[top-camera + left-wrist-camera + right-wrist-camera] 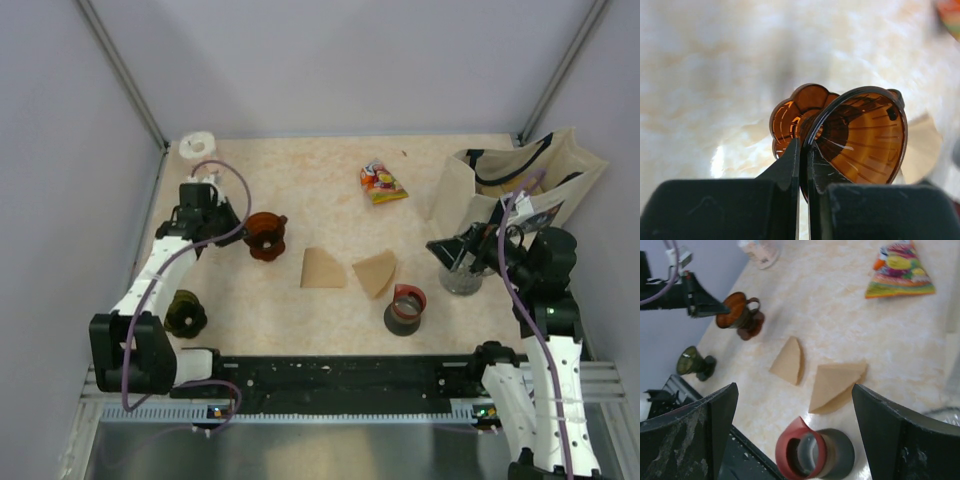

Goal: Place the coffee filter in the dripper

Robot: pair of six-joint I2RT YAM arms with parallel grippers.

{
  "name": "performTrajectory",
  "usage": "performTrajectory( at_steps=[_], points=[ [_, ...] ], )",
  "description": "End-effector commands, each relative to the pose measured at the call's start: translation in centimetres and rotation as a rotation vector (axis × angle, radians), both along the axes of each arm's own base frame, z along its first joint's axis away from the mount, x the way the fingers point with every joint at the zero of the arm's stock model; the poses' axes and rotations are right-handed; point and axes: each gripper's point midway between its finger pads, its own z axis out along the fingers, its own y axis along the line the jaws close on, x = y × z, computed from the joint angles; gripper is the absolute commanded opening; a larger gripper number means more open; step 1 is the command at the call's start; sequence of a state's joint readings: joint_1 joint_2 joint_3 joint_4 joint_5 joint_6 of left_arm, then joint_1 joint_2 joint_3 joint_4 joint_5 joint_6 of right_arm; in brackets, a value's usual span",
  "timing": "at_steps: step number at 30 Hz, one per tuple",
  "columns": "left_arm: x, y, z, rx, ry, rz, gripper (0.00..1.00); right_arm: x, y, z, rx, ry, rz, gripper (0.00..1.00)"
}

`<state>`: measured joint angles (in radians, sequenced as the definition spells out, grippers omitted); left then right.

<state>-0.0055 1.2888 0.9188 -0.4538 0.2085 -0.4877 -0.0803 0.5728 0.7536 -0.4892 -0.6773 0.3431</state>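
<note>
Left gripper: black fingers almost together with only a sliver of gap, pinching the rim wall of the dripper, a translucent amber cone, funnel-shaped with a scalloped base. The amber cone is tilted, mouth toward the gripper, in the air above the left part of the beige marbled desk.

Another dripper, a translucent olive-brown funnel, sits free. It stands mouth up at the near-left of the desk, just beside the left arm's forearm link, and neither gripper is on it.

Two tan wedge-shaped paper coffee filters lie flat mid-desk, side by side and not touching: one, the other. Both are well apart from the olive-brown dripper; the amber cone is nearer to them.

Right gripper: jaws spread wide, holding nothing, hovering over the right side of the desk just by a clear glass cup.

Other items:
- Black cup with a red rim: near front, just in front of the right-hand filter.
- Colourful snack packet: rear centre.
- Beige tote bag with dark handles: rear right.
- White tape roll: rear-left corner.
</note>
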Motion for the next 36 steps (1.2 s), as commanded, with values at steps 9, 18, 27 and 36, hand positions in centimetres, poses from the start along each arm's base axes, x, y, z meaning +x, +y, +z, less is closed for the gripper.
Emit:
performTrajectory(
  at_steps=[9, 18, 27, 36],
  points=[
    [-6.8, -18.2, 15.4, -0.208, -0.737, -1.256, 0.0, -3.5, 5.7, 4.8, -0.11, -0.526, 0.653, 0.96],
    [-7.5, -21.1, 16.6, -0.113, -0.653, -1.299, 0.0, -3.4, 9.4, 4.7, -0.222, -0.586, 0.724, 0.94],
    [-9.7, -23.2, 16.2, -0.051, -0.652, -1.335, 0.0, -2.1, 13.3, 3.2, -0.397, -0.52, 0.715, 0.87],
    [-8.0, -23.4, 15.9, -0.031, -0.616, -1.268, 0.0, -2.2, 13.5, 1.8, -0.457, -0.543, 0.724, 0.85]
  ],
)
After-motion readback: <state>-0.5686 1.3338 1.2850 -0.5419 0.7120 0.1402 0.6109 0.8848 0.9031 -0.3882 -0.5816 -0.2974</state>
